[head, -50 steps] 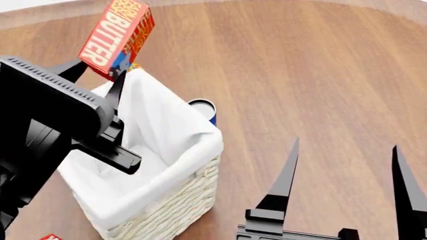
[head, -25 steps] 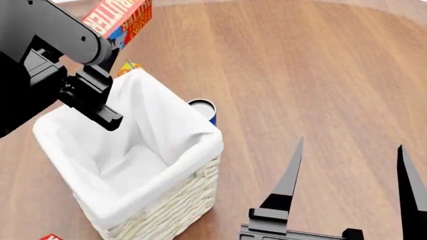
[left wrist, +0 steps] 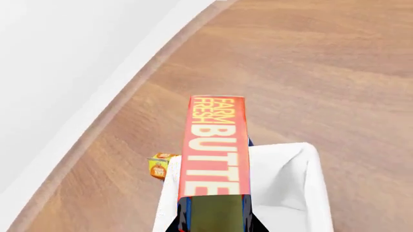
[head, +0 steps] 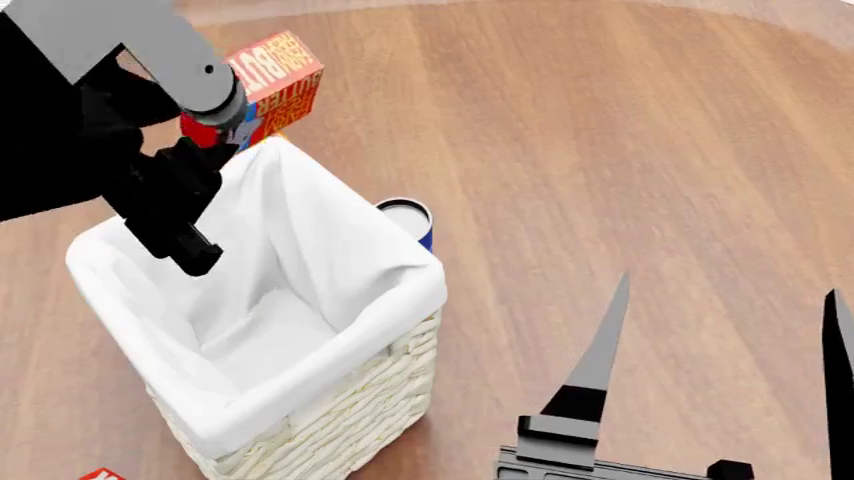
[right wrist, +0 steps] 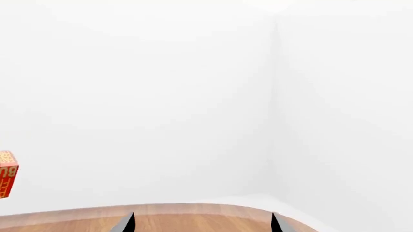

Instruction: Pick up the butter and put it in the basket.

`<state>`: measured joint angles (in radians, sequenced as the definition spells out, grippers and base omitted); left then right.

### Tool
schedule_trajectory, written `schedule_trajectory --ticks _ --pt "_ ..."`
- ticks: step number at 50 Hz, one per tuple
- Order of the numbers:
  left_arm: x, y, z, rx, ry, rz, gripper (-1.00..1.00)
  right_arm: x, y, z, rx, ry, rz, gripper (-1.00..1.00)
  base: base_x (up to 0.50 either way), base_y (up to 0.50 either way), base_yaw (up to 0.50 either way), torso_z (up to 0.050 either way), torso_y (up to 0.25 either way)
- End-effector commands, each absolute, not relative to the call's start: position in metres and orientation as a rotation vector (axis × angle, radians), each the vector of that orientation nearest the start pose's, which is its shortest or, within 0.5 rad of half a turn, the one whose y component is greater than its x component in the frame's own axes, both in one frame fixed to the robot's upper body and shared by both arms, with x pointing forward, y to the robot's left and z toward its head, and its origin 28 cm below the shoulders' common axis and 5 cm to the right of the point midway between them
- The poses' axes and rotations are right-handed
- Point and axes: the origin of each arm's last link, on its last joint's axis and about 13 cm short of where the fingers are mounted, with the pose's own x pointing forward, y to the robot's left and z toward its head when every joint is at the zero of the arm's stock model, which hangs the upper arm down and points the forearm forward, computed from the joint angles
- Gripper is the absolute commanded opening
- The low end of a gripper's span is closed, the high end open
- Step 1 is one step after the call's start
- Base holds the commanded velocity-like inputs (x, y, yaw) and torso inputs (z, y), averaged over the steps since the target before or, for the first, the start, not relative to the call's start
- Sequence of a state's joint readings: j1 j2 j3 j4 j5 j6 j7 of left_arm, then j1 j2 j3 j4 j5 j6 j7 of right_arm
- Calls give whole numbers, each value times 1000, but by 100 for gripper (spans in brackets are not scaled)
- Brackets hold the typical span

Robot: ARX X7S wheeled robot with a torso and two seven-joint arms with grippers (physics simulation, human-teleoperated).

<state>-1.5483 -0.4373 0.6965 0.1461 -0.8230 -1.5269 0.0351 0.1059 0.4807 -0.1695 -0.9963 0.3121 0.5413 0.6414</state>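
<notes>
My left gripper (head: 220, 128) clamps the butter (head: 274, 88), a light stiff box, by its lower end above the basket (head: 320, 420); right gripper (head: 721, 330) open

Tall cream-white wicker basket (head: 320, 420) open-topped and unblocked inside, blue-and-white can (head: 408, 217) touching its far side, broad bare wooden table (head: 641, 150) to the right

round-edged wooden table (head: 641, 150) carries basket (head: 347, 420); blue can (head: 408, 218) and small orange-yellow item (left wrist: 159, 166) just beside it.
</notes>
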Motion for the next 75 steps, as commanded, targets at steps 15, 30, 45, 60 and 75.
schedule_trajectory --ticks 15,30,45,60,75 --pt "312 222 358 731 566 -510 -100 164 -110 183 -69 -479 -170 100 0 0 0 1 1" --pt "334 219 363 832 702 -495 -100 167 -113 178 -63 -463 -179 100 0 0 0 0 1" --pt "364 207 351 911 779 -521 -100 170 -118 174 -67 -448 -199 100 0 0 0 1 1" --pt "388 204 330 994 862 -523 -100 170 -116 174 -67 -454 -187 100 0 0 0 1 1" --pt "398 198 299 973 912 -554 -100 167 -117 177 -63 -470 -193 100 0 0 0 0 1"
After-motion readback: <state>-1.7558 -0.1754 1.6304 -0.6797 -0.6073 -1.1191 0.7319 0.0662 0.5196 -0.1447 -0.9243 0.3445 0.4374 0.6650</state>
